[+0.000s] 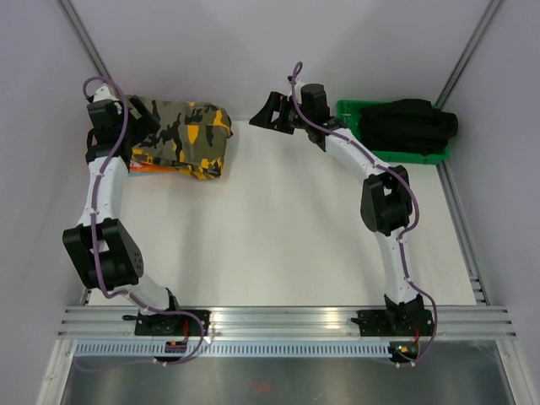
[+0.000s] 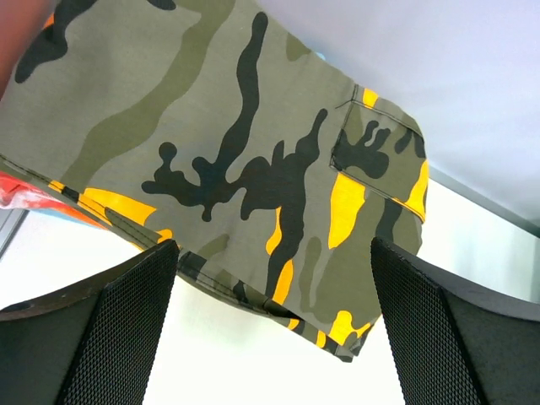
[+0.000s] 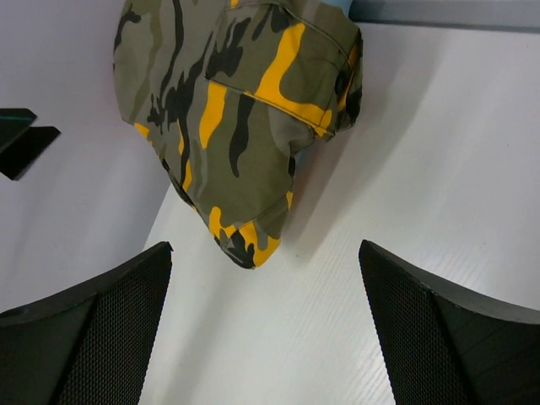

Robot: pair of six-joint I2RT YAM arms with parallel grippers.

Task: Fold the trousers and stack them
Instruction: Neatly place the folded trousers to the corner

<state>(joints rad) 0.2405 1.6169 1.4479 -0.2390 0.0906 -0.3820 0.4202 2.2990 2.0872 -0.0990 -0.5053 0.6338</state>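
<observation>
The camouflage trousers [image 1: 184,135] lie folded in a compact bundle at the table's far left, on top of a red-orange cloth [image 1: 148,169]. My left gripper [image 1: 145,118] hovers at the bundle's left end, open, holding nothing. In the left wrist view the trousers [image 2: 253,143] fill the upper frame, and the left gripper [image 2: 274,246] stands wide just above their hem. My right gripper [image 1: 264,113] hangs open to the right of the bundle, apart from it. The right wrist view shows the trousers [image 3: 236,110] ahead of the empty right gripper [image 3: 266,249].
A green tray [image 1: 350,110] at the far right holds a plain black garment [image 1: 407,125]. The red-orange cloth [image 2: 25,196] peeks out under the trousers. White walls close in behind and on both sides. A metal rail [image 1: 287,319] runs along the near edge.
</observation>
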